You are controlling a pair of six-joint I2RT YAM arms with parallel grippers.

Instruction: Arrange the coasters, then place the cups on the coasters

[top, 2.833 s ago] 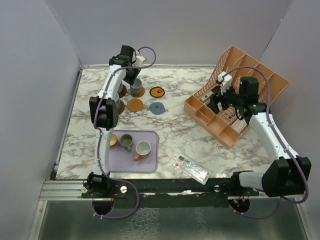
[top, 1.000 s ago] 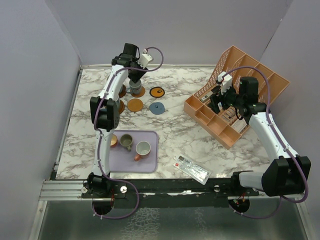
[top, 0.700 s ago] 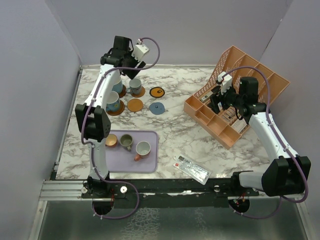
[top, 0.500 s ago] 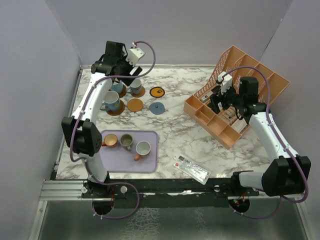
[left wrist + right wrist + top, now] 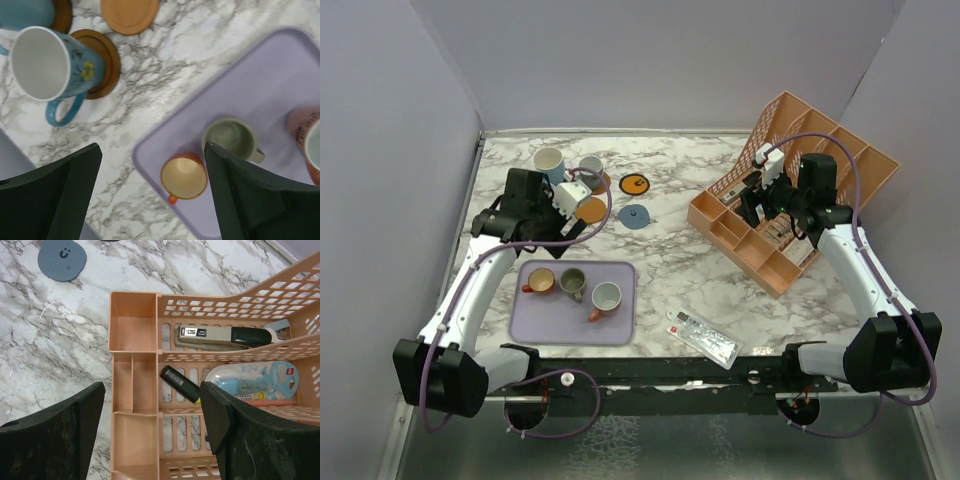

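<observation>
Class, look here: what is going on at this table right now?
The left claw hovers open above the lavender tray, where an orange cup, an olive cup and a pale cup wait. A blue cup stands on a dark brown coaster; the grey-blue coaster lies bare. The right claw hangs open over the orange organiser.

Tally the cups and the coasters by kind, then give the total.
Cups: 6
Coasters: 6
Total: 12
</observation>
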